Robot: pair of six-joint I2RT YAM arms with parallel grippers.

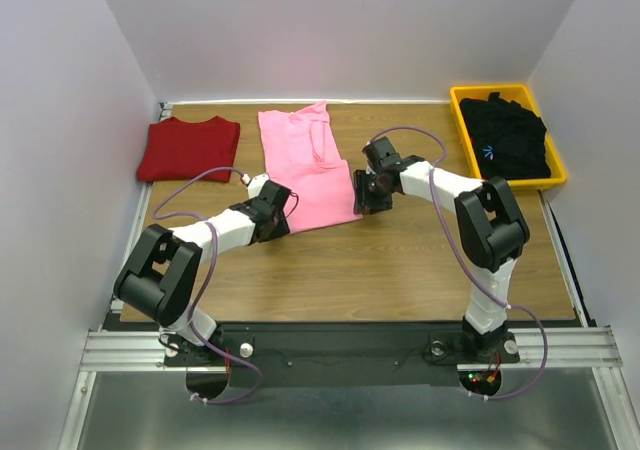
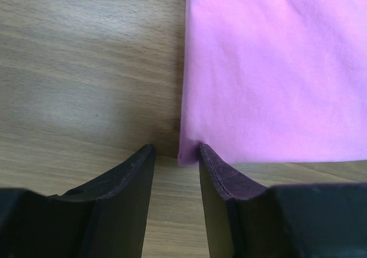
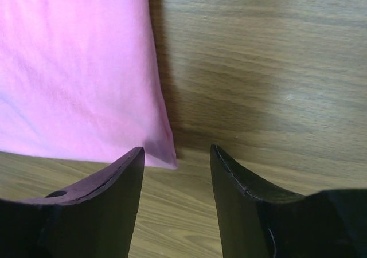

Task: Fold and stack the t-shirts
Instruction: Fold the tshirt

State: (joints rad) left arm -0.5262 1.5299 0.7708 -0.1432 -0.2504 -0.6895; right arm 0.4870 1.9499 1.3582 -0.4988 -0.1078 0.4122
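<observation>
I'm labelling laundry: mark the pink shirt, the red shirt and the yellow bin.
pink shirt [image 1: 305, 165], top view, middle of the cloth.
red shirt [image 1: 188, 148], top view, middle of the folded cloth.
yellow bin [image 1: 463, 125], top view, left wall.

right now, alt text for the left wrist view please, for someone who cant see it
The left gripper, its two dark fingers slightly apart, points at the near corner of a flat pink t-shirt that fills the upper right. Bare wooden table fills the left and shows between the fingers.
</observation>
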